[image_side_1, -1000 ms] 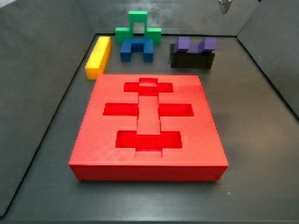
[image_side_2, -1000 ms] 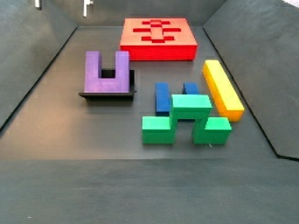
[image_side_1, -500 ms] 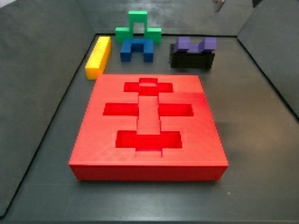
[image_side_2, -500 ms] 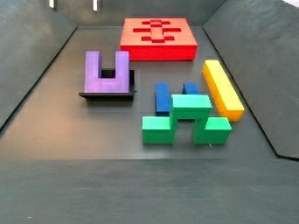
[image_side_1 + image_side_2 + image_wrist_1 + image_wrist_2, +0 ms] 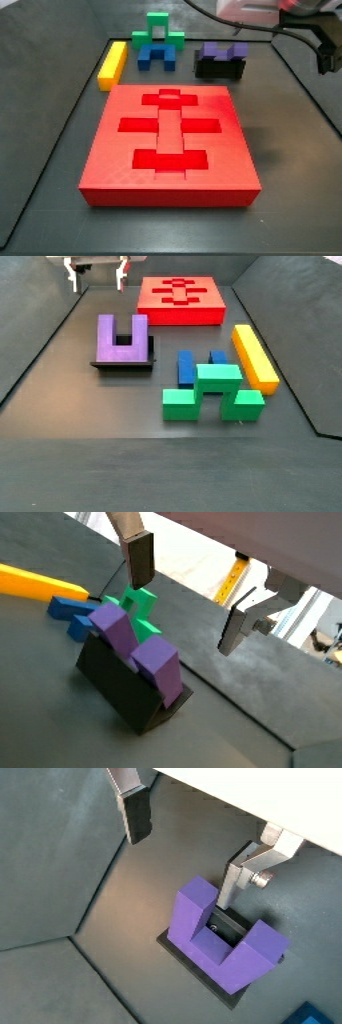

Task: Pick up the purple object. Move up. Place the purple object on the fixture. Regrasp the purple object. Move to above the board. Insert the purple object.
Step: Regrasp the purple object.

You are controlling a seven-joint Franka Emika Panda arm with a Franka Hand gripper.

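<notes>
A: Where is the purple block (image 5: pixel 122 339) to be found, and what is the claw (image 5: pixel 198 840) doing?

B: The purple block is seated in the black fixture (image 5: pixel 123 687), well apart from the red board (image 5: pixel 170 141). In both wrist views its two square prongs are seen standing up out of the fixture. The claw hangs above the fixture with its flat silver fingers (image 5: pixel 139 559) spread apart and nothing between them, so the block is released.

A: What could be expected to go wrong from here?

B: A regrasp appears to be due. If the claw is lowered off-centre, a finger could be driven onto a prong top instead of beside it, and the block could be tipped or jammed in the fixture. The plastic looks smooth and hard, so a pinch taken too near the prong tips could slip. A skewed grip would likely be carried to the board, where the red recesses (image 5: pixel 167 128) seem cut close to shape.

A: And the rest of the worktop (image 5: pixel 120 416)?

B: A matte dark grey surface is seen. Beside the fixture, a long yellow bar (image 5: pixel 255 356), a blue arch (image 5: pixel 197 364) and a blocky green piece (image 5: pixel 214 391) are clustered, all sharp-edged and plain.
</notes>
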